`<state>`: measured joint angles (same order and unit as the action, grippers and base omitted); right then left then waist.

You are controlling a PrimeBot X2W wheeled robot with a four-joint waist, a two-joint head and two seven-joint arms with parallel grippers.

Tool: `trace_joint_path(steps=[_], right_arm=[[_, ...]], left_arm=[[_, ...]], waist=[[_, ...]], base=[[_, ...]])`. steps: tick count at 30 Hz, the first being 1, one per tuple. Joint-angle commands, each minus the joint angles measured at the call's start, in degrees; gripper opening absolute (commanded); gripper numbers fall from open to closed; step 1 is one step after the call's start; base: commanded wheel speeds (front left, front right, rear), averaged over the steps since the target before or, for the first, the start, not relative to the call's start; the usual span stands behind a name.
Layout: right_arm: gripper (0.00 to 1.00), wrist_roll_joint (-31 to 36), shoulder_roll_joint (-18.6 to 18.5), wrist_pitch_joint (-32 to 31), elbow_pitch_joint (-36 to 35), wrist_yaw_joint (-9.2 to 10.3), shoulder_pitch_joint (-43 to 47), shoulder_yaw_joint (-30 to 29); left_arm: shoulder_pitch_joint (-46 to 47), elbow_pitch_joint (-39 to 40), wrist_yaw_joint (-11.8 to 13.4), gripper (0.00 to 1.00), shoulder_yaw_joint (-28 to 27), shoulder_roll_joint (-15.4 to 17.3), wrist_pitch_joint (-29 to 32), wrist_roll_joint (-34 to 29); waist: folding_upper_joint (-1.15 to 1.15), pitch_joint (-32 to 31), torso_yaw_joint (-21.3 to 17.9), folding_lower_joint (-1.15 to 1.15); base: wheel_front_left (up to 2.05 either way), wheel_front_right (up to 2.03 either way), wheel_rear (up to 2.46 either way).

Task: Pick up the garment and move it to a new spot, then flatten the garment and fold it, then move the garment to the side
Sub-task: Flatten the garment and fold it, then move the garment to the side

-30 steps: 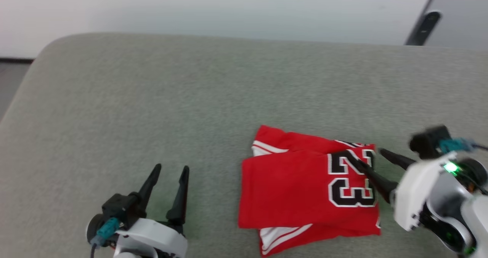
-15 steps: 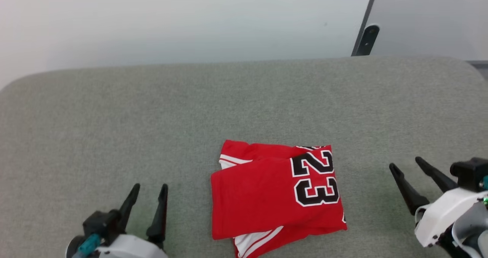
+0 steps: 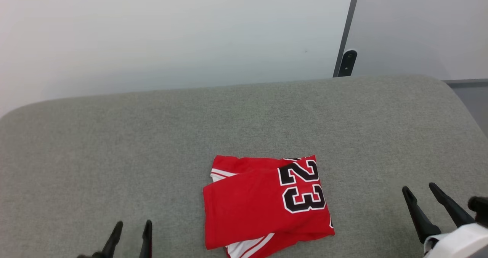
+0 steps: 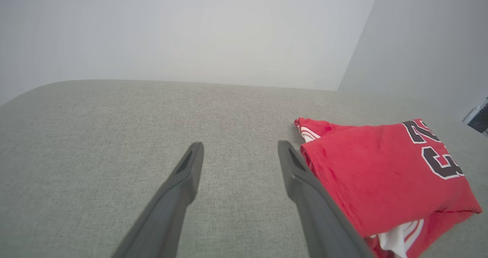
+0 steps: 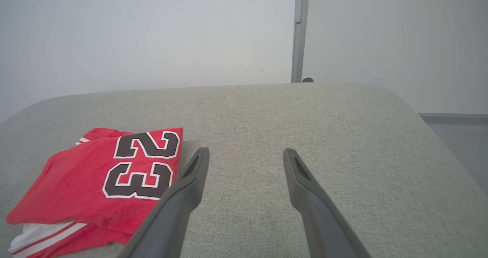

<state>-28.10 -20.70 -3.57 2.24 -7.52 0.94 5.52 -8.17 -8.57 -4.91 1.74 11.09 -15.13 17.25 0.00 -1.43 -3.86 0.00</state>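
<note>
A grey cloth-covered surface (image 3: 152, 136) stands before a pale wall (image 3: 171, 33), with a dark post (image 3: 345, 40) behind its far right corner.

In your head view the garment (image 3: 263, 208) lies folded in the near half of the surface, about midway between its left and right ends and well short of the far edge. The "23" faces up on its right side, and white striped cloth peeks out at its near side. Your left hand (image 3: 133, 223) and right hand (image 3: 418, 187) flank it, each well apart from it, fingers spread and empty.

In your left wrist view the parted fingers frame bare surface, and the garment shows to their right.

In your right wrist view the parted fingers point toward the far edge, with the garment to their left.
</note>
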Motion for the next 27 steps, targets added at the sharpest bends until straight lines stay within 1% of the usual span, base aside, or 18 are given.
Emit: trace_joint_path(steps=[1,7,12,27], right_arm=[[1.0,0.44,0.52,-0.35,-1.01,0.07,1.35,-1.11],[1.0,1.69,2.13,-2.33,-6.02,0.07,6.27,-4.87],[1.0,2.11,2.96,-3.58,-8.01,0.07,7.67,-6.18],[1.0,2.15,3.81,-4.85,-8.67,0.07,7.51,-6.36]], left_arm=[[-1.42,0.95,0.63,1.0,-0.29,0.01,0.06,-0.14],[-6.26,6.44,2.86,1.0,-1.2,0.21,1.28,0.16],[-8.0,9.25,3.78,1.0,-1.31,0.31,2.32,0.3],[-8.15,11.19,4.7,1.0,-0.38,0.35,4.03,0.56]], waist=[[0.0,-0.37,-0.26,0.0],[0.0,-0.49,0.03,0.0],[0.0,-0.32,0.35,0.0],[0.0,-0.05,1.19,0.0]], base=[[0.0,0.0,0.0],[0.0,0.0,0.0],[0.0,0.0,0.0],[0.0,0.0,0.0]])
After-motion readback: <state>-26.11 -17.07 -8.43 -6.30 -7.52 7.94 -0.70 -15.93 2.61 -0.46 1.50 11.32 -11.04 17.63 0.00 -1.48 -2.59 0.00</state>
